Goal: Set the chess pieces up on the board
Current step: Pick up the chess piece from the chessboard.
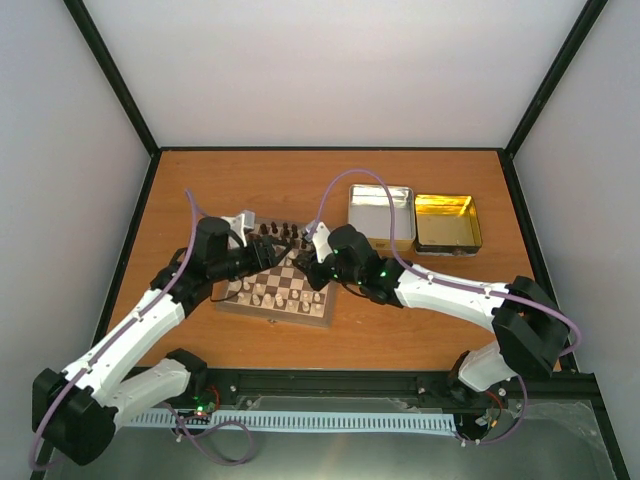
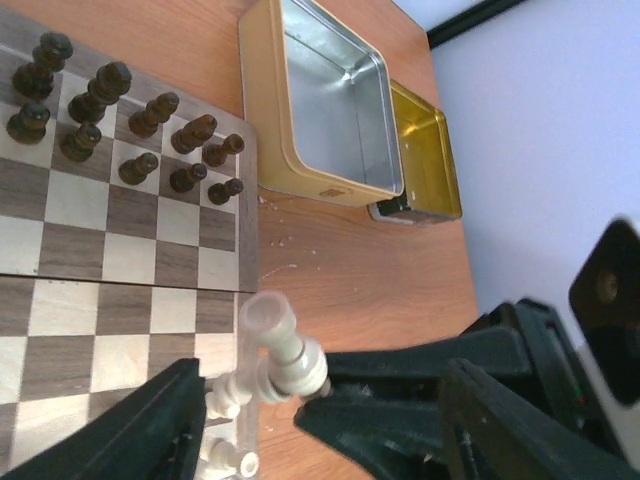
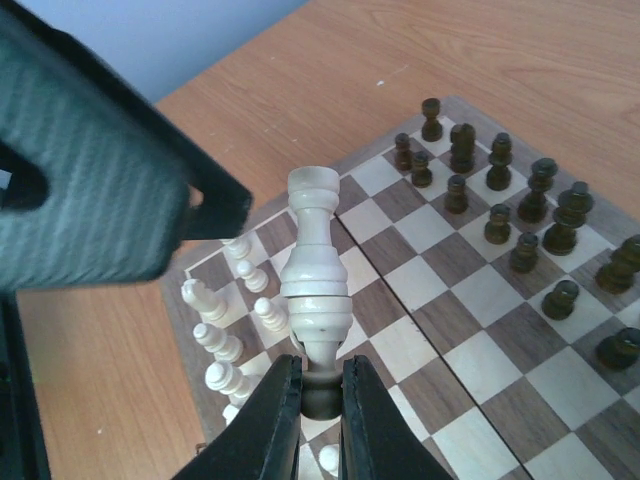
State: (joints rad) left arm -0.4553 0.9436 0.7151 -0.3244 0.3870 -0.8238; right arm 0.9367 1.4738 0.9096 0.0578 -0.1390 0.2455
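The board [image 1: 318,312] lies mid-table. Dark chess pieces [image 3: 520,210] stand in two rows on its far side, cream ones [image 3: 230,330] along its near side. My right gripper [image 3: 320,375] is shut on a tall cream piece [image 3: 315,280], pinching one narrow end so that the piece hangs over the board. My left gripper [image 2: 325,375] is open, and its fingers [image 2: 130,430] straddle that same piece [image 2: 285,350] without touching it. From above, both grippers [image 1: 262,250] [image 1: 318,262] meet over the board.
An open silver tin [image 1: 380,215] and a gold tin [image 1: 447,222] sit right of the board at the back; both look empty. The left finger [image 3: 90,180] looms close to the right wrist camera. Bare wooden table [image 1: 420,330] surrounds the board.
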